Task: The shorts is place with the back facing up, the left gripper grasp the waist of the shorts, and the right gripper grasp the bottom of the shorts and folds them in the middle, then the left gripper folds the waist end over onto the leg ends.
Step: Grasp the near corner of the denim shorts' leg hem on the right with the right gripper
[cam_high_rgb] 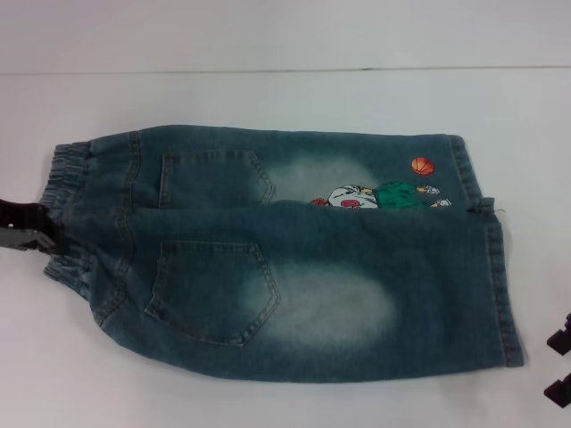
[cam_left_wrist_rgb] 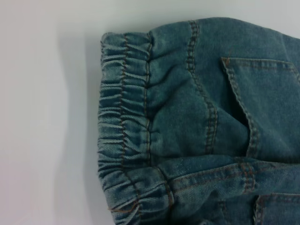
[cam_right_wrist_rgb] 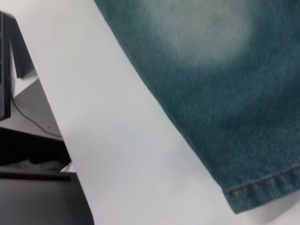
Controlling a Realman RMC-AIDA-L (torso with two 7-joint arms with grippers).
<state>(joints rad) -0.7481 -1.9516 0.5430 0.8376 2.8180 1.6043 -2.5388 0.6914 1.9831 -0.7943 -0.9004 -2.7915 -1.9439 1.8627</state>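
The denim shorts (cam_high_rgb: 294, 267) lie flat on the white table, back up, both back pockets showing. The gathered waist (cam_high_rgb: 67, 178) is at the left end and the leg hems (cam_high_rgb: 504, 285) at the right. An orange basketball embroidery (cam_high_rgb: 422, 166) sits on the far leg. My left gripper (cam_high_rgb: 27, 227) reaches in from the left edge and meets the middle of the waistband. The left wrist view shows the ruffled waist (cam_left_wrist_rgb: 124, 126) close up, with no fingers in it. My right gripper (cam_high_rgb: 559, 364) stands open at the lower right, just clear of the near hem (cam_right_wrist_rgb: 262, 187).
The white table (cam_high_rgb: 268, 98) runs on beyond the shorts to a far edge line. In the right wrist view the table's edge (cam_right_wrist_rgb: 56, 122) drops off to dark equipment (cam_right_wrist_rgb: 7, 70) and a cable below.
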